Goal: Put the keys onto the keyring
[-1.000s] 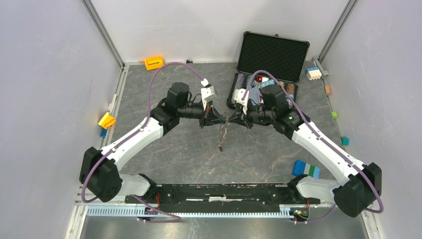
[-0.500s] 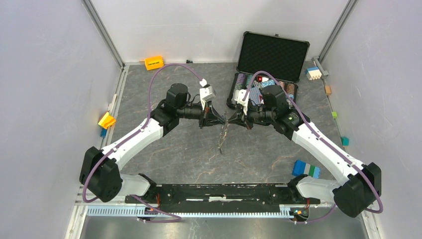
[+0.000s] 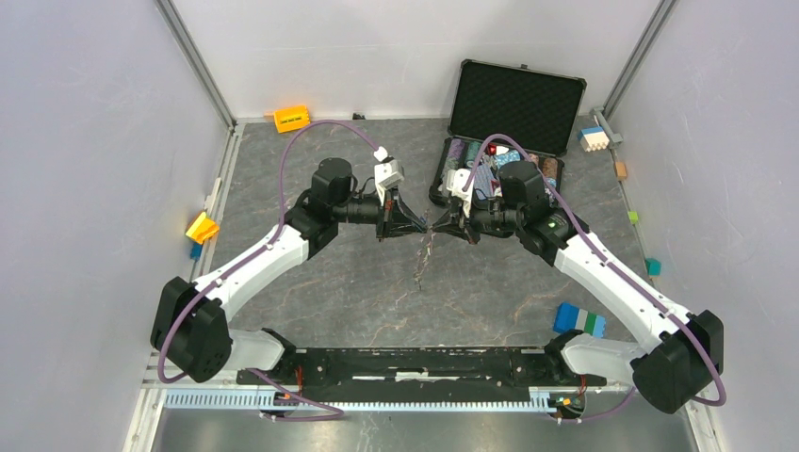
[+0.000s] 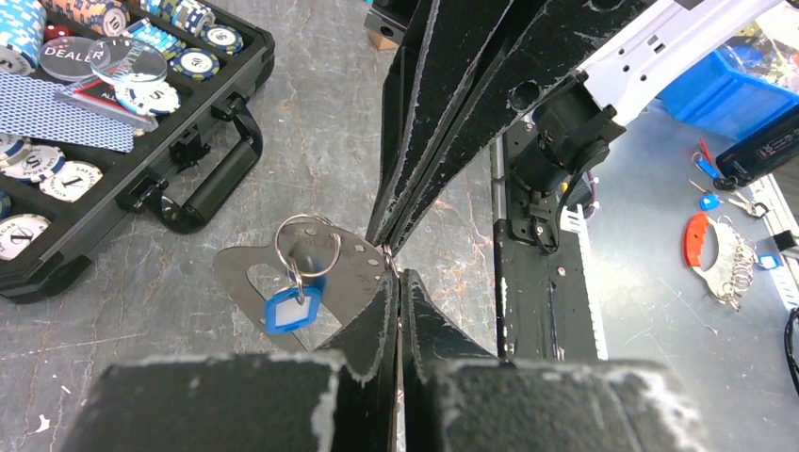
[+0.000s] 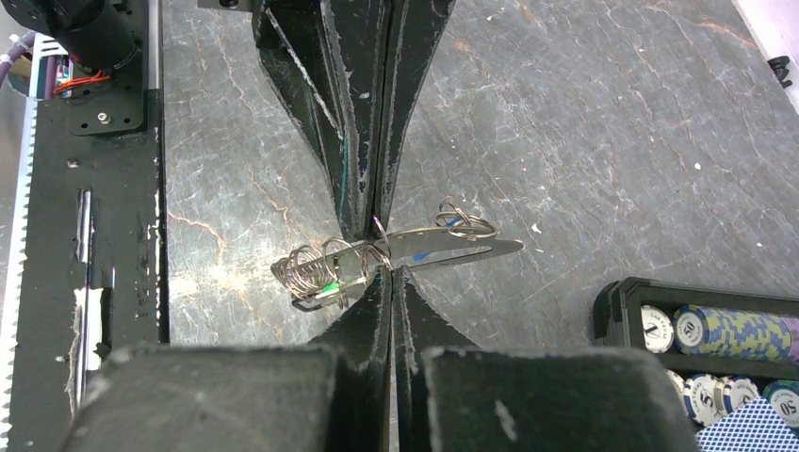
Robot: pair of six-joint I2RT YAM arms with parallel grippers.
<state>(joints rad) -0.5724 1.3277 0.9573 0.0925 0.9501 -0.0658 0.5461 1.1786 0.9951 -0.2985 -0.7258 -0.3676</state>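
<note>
Left gripper [image 4: 396, 282]: jaws fully closed, tips pinching the edge of the keyring [image 4: 240, 273]. Right gripper [image 5: 391, 273]: jaws also closed, nipping the same edge from the opposite side, tip to tip with the left. Keyring held in the air between them, mid-table [image 3: 358, 292]; blue tag [image 4: 283, 309] and small ring [image 4: 307, 247] hang from it, with coiled rings and a green tag [image 5: 325, 290] at one end. Keys cannot be told apart within the bunch. Open black case [image 4: 203, 188] of poker chips [image 4: 57, 179] lies nearby

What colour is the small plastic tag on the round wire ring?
The small plastic tag is blue; left wrist view shows it best.
</note>
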